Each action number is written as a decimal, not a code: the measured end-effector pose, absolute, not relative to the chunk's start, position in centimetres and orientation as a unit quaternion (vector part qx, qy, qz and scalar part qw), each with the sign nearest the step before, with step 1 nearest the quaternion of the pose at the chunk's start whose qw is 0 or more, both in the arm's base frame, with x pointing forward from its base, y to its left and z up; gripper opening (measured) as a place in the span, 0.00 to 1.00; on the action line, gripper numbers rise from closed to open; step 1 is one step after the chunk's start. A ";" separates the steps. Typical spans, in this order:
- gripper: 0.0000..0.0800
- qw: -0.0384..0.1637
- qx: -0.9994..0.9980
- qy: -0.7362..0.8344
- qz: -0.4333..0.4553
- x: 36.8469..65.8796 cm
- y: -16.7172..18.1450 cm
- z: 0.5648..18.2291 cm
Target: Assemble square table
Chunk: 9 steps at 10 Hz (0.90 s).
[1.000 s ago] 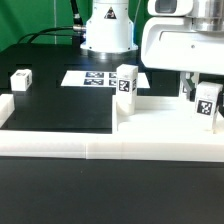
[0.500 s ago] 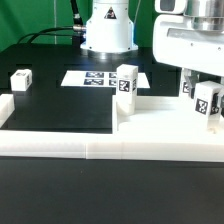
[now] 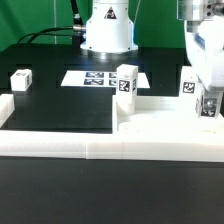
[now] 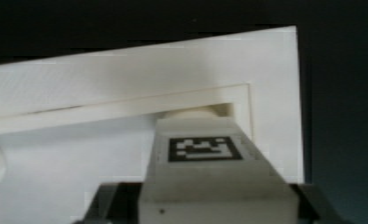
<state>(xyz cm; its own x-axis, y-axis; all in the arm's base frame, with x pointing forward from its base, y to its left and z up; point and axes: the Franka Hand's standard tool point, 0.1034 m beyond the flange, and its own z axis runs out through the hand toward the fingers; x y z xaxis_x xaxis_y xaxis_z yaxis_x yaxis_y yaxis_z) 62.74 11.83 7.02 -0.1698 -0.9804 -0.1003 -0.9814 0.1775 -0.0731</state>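
Nearest in the exterior view: the low white border wall [image 3: 60, 150], from edge to edge. Just behind it, toward the exterior view's right, the square table slab [image 3: 160, 118], lying flat.

At the slab's corner toward the exterior view's left, a corner leg [image 3: 126, 83], upright and, by the look of it, already seated.

Over the slab's side toward the exterior view's right, the pincer [image 3: 207, 102], clamped narrow on a held leg [image 4: 202, 165]. In the wrist view, that tagged leg gripped between two dark fingers [image 4: 113, 205] and aimed down at the slab, close to a corner. Contact between leg and slab: not to be told from either view.

Just beside the pincer and a little farther back, a further leg [image 3: 189, 85], tag showing. Cannot tell whether on the slab or behind it.

Well apart, toward the exterior view's left on the dark tabletop [image 3: 60, 115], a loose leg [image 3: 20, 80], untouched. Farther back, the marker board [image 3: 90, 77], then the arm's base [image 3: 108, 35].

Judged from all this: probably one leg of four done, a second in hand and not visibly fixed, two left to fetch and fit. Roughly the early middle of the job.

As for pose: wrist hung steeply from above at the exterior view's right edge, fingers straight down, leg held upright along them.
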 end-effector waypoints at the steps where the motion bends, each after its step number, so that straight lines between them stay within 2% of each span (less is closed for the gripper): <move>1: 0.36 0.062 -0.640 0.766 0.005 62.7 11.8 7.0; 2: 0.36 0.062 -0.654 0.754 0.004 62.7 11.8 7.0; 3: 0.59 0.062 -0.661 0.747 0.003 62.7 11.8 7.0; 4: 0.74 0.061 -0.716 0.695 -0.001 62.7 11.7 6.9; 5: 0.74 0.056 -0.782 0.621 -0.007 62.6 11.8 6.7; 6: 0.80 0.051 -0.818 0.573 -0.008 62.4 12.2 6.5; 9: 0.81 0.050 -0.867 0.495 -0.014 62.5 12.0 6.6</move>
<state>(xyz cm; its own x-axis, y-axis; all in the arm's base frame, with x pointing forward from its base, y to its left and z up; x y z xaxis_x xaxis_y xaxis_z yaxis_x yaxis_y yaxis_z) 62.48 12.01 6.55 0.5087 -0.8605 -0.0257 -0.8578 -0.5041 -0.1003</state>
